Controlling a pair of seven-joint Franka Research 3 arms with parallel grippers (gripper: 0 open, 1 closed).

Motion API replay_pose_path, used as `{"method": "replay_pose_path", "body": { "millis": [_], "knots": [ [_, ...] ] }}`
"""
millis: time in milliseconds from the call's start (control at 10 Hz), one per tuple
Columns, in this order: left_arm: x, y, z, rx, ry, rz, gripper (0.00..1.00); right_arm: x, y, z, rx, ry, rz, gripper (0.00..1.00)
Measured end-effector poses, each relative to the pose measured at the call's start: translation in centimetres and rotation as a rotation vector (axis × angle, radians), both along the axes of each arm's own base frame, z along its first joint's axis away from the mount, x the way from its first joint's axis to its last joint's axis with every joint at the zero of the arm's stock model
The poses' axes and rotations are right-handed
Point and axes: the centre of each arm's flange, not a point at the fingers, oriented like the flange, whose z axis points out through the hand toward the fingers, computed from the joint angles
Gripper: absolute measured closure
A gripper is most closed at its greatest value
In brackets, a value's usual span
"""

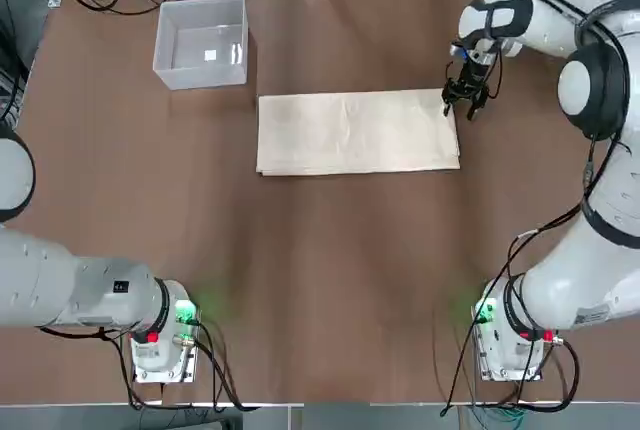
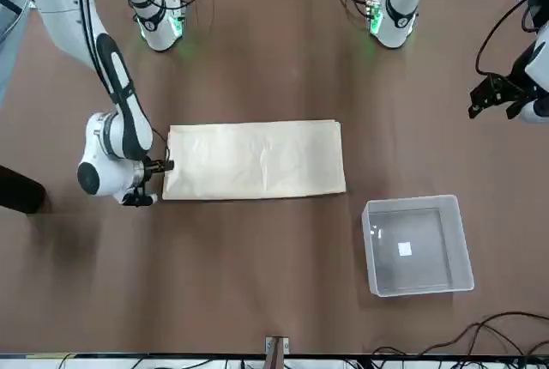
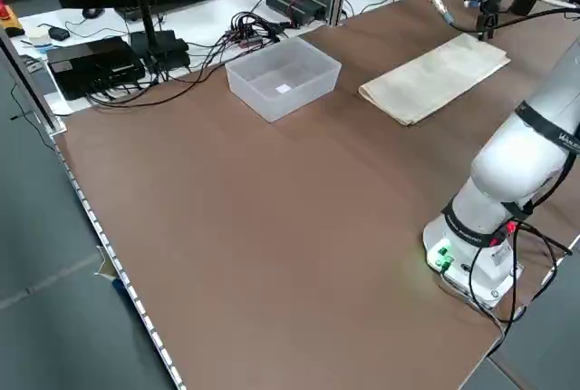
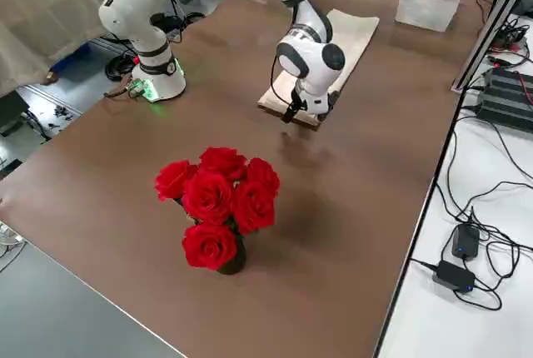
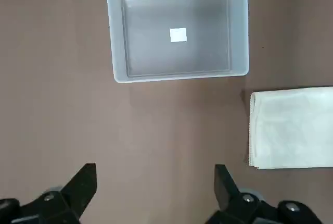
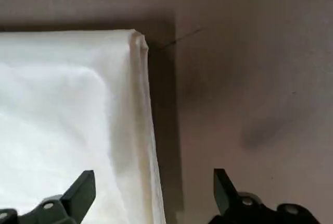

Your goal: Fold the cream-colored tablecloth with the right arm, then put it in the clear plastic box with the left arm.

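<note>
The cream-colored tablecloth (image 1: 358, 132) lies flat mid-table as a long folded rectangle, also seen in the front view (image 2: 256, 160). My right gripper (image 1: 463, 106) hovers low over its far right corner, open. In the right wrist view the right gripper (image 6: 154, 187) straddles the cloth's layered edge (image 6: 143, 130). The clear plastic box (image 1: 167, 40) stands empty at the far left, white label on its bottom. My left gripper (image 2: 493, 101) hangs raised out at the left side, open and empty. The left wrist view shows the box (image 5: 117, 36) and the cloth's left end (image 5: 291, 127).
A vase of red roses (image 4: 218, 204) stands on the table at the robot's right side. Cables and electronics (image 3: 100, 59) lie on the bench beyond the far edge. Brown table (image 1: 330, 280) stretches bare between the cloth and the arm bases.
</note>
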Motion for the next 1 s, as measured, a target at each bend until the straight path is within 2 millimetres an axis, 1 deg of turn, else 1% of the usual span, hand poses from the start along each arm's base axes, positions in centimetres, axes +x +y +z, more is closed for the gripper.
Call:
{"method": "replay_pose_path", "body": {
  "millis": [200,300,500,600,700,800,900,1000],
  "knots": [
    [0.0,0.0,0.0,0.0,0.0,0.0,0.0,-0.4,0.7,-1.5,0.0,0.017,0.011,0.0],
    [0.0,0.0,0.0,0.0,0.0,-0.001,0.0,-0.5,1.1,-2.0,0.001,0.02,0.017,0.0],
    [0.0,0.0,-0.1,0.0,0.002,-0.001,0.0,-0.6,2.0,-2.2,0.005,0.02,0.03,0.0],
    [0.0,0.0,-0.1,0.0,0.003,-0.001,0.0,-0.6,2.4,-2.1,0.013,0.019,0.026,0.04],
    [0.0,0.0,-0.1,0.0,0.004,-0.001,0.0,-0.6,2.9,-2.1,0.022,0.015,0.02,0.04],
    [0.0,-0.1,-0.2,0.0,0.005,-0.001,0.0,-0.6,3.4,-2.1,0.025,0.009,0.022,0.13],
    [0.1,-0.1,-0.3,0.0,0.006,-0.001,0.0,-0.5,3.3,-2.0,0.024,0.007,0.022,0.22],
    [0.1,-0.1,-0.3,0.0,0.008,-0.001,0.0,-0.5,3.2,-2.0,0.023,0.006,0.02,0.27]
  ]
}}
